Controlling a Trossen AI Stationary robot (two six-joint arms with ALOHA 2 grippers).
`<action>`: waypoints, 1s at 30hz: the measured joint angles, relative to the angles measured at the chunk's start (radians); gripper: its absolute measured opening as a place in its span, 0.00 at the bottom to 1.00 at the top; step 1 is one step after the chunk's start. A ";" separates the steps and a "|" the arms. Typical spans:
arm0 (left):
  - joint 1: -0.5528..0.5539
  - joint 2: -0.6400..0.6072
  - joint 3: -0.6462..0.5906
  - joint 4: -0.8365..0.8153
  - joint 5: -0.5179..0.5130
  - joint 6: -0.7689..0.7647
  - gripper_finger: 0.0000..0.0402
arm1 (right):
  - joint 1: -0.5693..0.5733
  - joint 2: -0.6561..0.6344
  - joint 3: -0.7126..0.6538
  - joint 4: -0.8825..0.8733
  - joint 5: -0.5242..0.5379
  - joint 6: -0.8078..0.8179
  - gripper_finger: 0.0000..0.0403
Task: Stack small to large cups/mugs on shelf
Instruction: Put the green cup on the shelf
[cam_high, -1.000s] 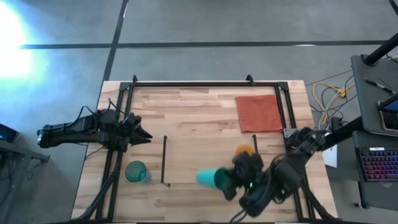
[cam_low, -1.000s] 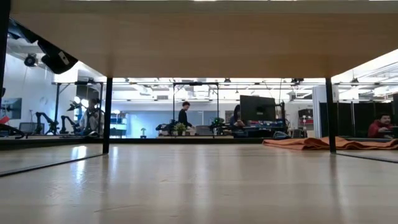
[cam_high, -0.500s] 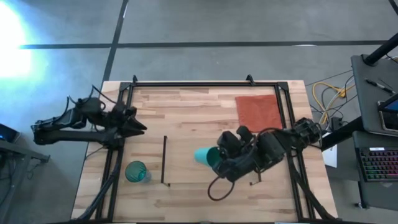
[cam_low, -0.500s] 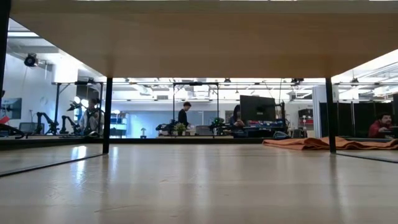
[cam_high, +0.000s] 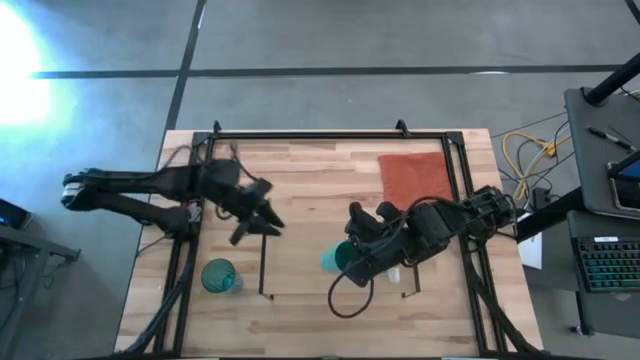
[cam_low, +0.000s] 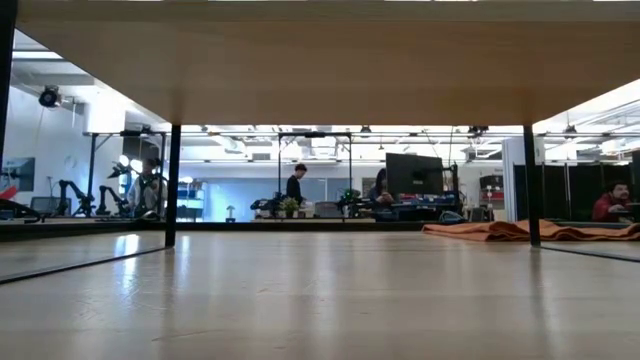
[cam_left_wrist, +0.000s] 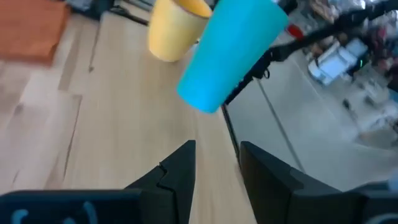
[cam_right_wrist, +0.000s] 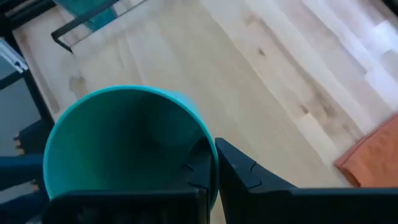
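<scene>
My right gripper (cam_high: 350, 258) is shut on the solid green cup (cam_high: 331, 258), which shows teal over the shelf (cam_high: 300, 250), the light wood between two dark bars. The cup is also in the left wrist view (cam_left_wrist: 230, 53). The orange mug (cam_left_wrist: 175, 30) stands behind it; from above my right arm hides it. The translucent teal tumbler (cam_high: 220, 276) stands upright on the table left of the left bar (cam_high: 265, 258). My left gripper (cam_high: 262, 225) is open and empty at that bar's far end, pointing at the cup. My right gripper holds the green cup by its rim wall (cam_right_wrist: 210, 155), one finger inside the cup and one outside. The fingers come slanting from the table's right. The cup is tilted, its closed bottom (cam_left_wrist: 199, 93) pointing toward the table's left and clear of the wood.
A red-orange cloth (cam_high: 415, 182) lies flat at the far right of the table. A dark frame (cam_high: 330, 133) runs along the table's edges. The right shelf bar (cam_high: 408, 285) lies partly under my right arm. A laptop (cam_high: 610, 265) sits off the table's right.
My right gripper has carried the green cup from the table's near edge toward the far side and turned, and it now covers the orange mug from above. My left gripper has reached toward the table's right, from the left frame to the left shelf bar.
</scene>
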 joint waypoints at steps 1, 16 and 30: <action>-0.005 0.031 0.015 0.016 -0.007 0.024 0.28 | -0.003 0.000 0.000 0.000 -0.011 -0.002 0.02; -0.110 0.339 0.080 0.236 -0.044 0.036 0.28 | -0.113 0.000 -0.008 0.000 -0.121 -0.085 0.02; -0.131 0.462 0.121 0.254 -0.096 0.045 0.28 | -0.129 0.043 -0.009 0.004 -0.187 -0.102 0.03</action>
